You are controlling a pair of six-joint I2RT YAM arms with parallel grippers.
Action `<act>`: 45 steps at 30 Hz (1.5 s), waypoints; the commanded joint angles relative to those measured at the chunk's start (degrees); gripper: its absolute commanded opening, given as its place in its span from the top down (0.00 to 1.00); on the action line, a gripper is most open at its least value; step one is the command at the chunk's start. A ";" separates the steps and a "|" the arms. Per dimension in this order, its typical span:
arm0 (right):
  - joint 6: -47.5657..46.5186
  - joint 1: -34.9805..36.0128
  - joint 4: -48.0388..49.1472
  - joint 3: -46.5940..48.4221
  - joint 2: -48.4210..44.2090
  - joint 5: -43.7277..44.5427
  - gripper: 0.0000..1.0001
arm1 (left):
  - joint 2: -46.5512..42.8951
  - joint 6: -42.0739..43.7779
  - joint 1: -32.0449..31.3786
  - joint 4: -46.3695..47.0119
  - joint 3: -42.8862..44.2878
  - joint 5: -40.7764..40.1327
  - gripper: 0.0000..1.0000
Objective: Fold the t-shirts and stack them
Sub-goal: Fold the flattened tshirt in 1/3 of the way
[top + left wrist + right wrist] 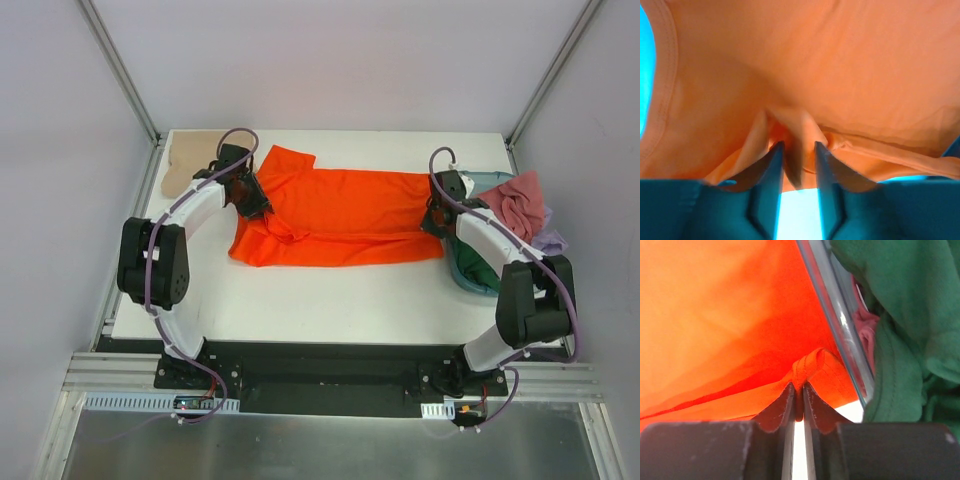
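A bright orange t-shirt [340, 215] lies folded into a wide band across the middle of the white table [330, 300]. My left gripper [252, 198] is at the shirt's left end. In the left wrist view its jaws [798, 146] stand a little apart, with a loose fold of the orange cloth [840, 60] between them. My right gripper [432, 218] is at the shirt's right edge. Its jaws [799, 386] are pinched on a small loop of the orange hem [812, 365]. A tan t-shirt [188, 160] lies at the far left corner.
A teal tub [463, 272] stands at the table's right edge, just right of my right gripper. It holds a pink garment [515, 205], a dark green one [910, 315] and a lilac one [550, 242]. Its rim [840, 325] runs close beside the pinched hem.
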 commanded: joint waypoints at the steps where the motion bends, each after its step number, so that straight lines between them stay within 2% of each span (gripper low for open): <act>1: -3.05 -0.40 3.80 4.28 0.98 -1.71 0.83 | 1.88 2.45 1.13 0.11 4.31 -1.10 0.51; 2: -3.84 -0.40 3.37 4.98 0.90 -2.49 0.75 | 1.89 2.81 1.22 -0.07 5.01 -0.31 0.35; 5: -5.69 -0.14 4.32 4.90 -0.94 -6.18 0.58 | -0.30 3.25 1.22 0.02 5.29 0.05 0.01; 9: -8.15 1.26 5.21 2.97 -5.33 -9.09 0.37 | -5.48 2.72 1.22 0.11 1.26 0.75 0.01; 14: -10.18 5.30 5.47 -0.89 -9.47 -12.25 0.23 | -11.81 1.67 1.05 0.54 -7.09 3.90 0.01; 17: -10.88 8.11 7.40 -3.44 -9.39 -13.05 0.01 | -14.81 0.70 0.61 3.52 -13.33 6.02 0.01; 20: -10.53 9.61 8.54 -3.80 -6.23 -14.45 0.04 | -13.68 0.26 0.52 6.51 -16.16 7.87 0.01; 24: -9.65 9.70 8.56 -1.88 0.70 -14.63 0.04 | -9.20 0.52 0.69 7.67 -16.34 6.03 0.01; 28: -10.00 9.62 5.39 -0.20 6.69 -11.30 0.04 | -8.05 0.61 0.78 7.58 -18.96 -4.32 0.01; 31: -9.83 8.65 3.98 -2.03 8.19 -10.14 0.04 | -8.66 0.88 2.18 7.49 -22.65 -6.37 0.01; 38: -9.65 8.12 5.29 -11.78 2.76 -16.63 0.04 | -12.86 -0.44 2.36 7.49 -32.40 -5.14 0.01; 42: -8.16 8.12 6.70 -18.72 -4.00 -20.51 0.04 | -23.75 -2.19 2.36 6.35 -41.18 -7.33 0.01; 45: -6.49 8.56 6.88 -23.91 -9.89 -22.80 0.04 | -32.71 -5.53 2.36 1.36 -47.17 -10.23 0.01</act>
